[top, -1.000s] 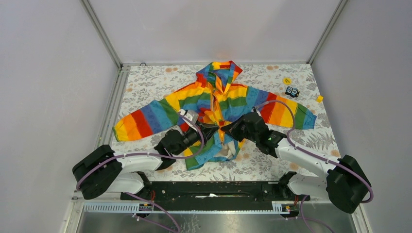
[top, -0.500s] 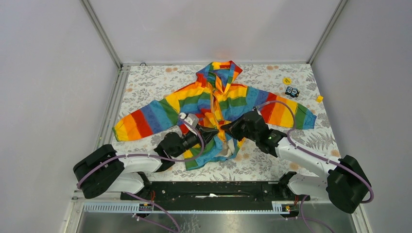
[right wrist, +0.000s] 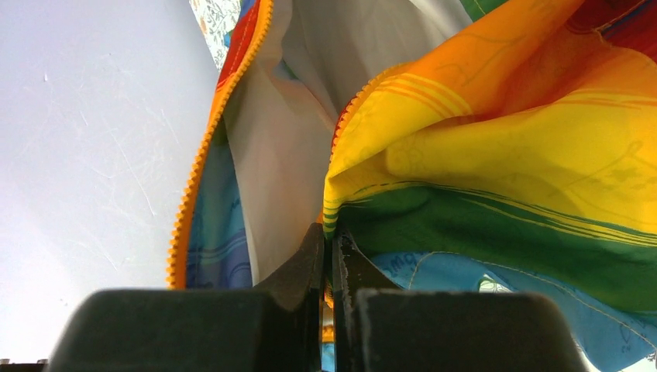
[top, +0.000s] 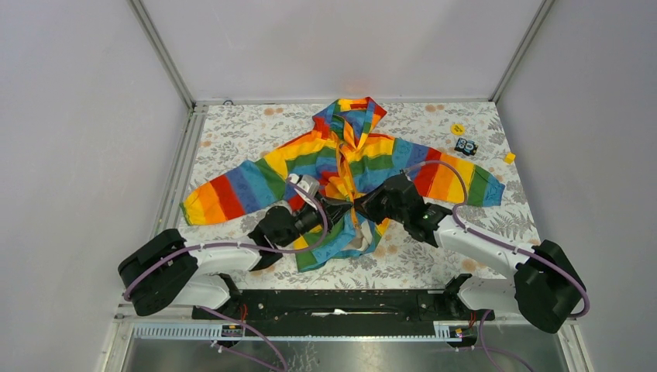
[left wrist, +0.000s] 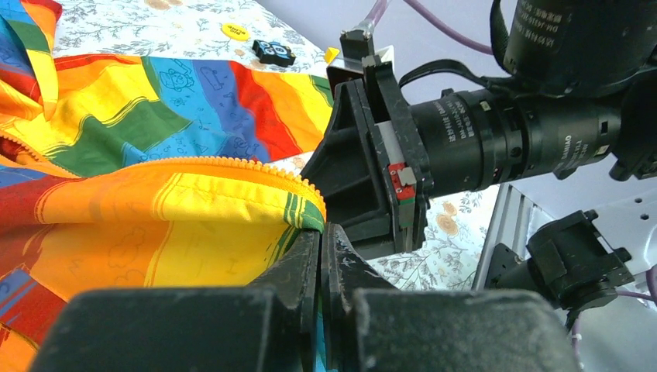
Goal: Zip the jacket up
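The rainbow-striped jacket (top: 364, 159) lies spread on the table, hood at the far side, its front open at the bottom and showing white lining (right wrist: 287, 116). My left gripper (top: 346, 206) is shut on one front edge, a green-and-yellow fold (left wrist: 298, 213) lined with orange zipper teeth (left wrist: 232, 164). My right gripper (top: 359, 203) is shut on the other front edge (right wrist: 341, 209), right against the left one. A second row of orange teeth (right wrist: 197, 174) runs down past it. In the left wrist view my left gripper (left wrist: 321, 232) nearly touches the right arm's wrist (left wrist: 372, 170). No zipper slider shows.
A yellow disc (top: 457, 129), a small black-and-blue object (top: 466, 146) and a yellow cube (top: 509, 157) lie at the far right of the floral table cover (top: 434, 263). Metal frame posts (top: 159, 50) and grey walls close in the table on three sides.
The two grippers have stayed close together over the jacket's front. The right arm has shifted slightly left and forward, and the lower front fabric has bunched a little.
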Controlling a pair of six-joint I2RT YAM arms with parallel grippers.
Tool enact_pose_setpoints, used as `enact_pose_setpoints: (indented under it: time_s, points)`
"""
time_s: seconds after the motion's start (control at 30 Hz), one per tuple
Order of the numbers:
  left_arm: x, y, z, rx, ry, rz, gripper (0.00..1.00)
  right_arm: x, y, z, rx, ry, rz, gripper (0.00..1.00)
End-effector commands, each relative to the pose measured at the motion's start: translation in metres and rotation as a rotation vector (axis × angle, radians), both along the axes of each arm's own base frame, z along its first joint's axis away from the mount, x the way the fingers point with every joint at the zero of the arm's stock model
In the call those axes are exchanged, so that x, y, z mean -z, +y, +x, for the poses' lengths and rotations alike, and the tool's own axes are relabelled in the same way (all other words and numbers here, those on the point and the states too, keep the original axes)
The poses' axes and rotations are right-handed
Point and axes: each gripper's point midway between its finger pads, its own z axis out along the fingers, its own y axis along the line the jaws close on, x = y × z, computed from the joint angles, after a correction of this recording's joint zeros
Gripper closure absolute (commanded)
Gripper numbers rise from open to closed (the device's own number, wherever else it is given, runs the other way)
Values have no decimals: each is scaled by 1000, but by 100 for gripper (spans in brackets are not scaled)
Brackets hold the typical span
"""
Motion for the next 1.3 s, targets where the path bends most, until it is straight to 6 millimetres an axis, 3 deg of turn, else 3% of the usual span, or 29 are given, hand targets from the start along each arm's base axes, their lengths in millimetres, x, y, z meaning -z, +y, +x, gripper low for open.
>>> enact_pose_setpoints:
  time_s: [0.0,0.2,0.47,0.67,0.77,0.93,1.07,1.17,1.27]
  points:
    - [-33,-11,0,27,-39,-83,99,-20,12,6,-3,-29,67,100]
    - [-14,-10,-8,52,4,-78,100,-44,13,13,37,-64,123,100]
    - [-14,-10,-6,16,42,-106,99,-46,17,20,86,-55,219,100]
    - [-11,5,2,-84,151,-147,60,-42,8,19,116,-64,230,100]
    - [-10,15,5,-135,192,-152,48,-37,7,18,114,-55,227,100]
    - [-13,26,2,-164,240,-149,36,-33,9,15,103,-39,231,100]
    - [-4,33,-1,-192,324,-114,30,-33,9,15,104,-41,233,100]
    - [5,39,-3,-226,415,-86,26,-34,10,16,102,-42,231,100]
    - [29,47,-8,-289,576,-18,22,-33,11,17,100,-41,235,100]
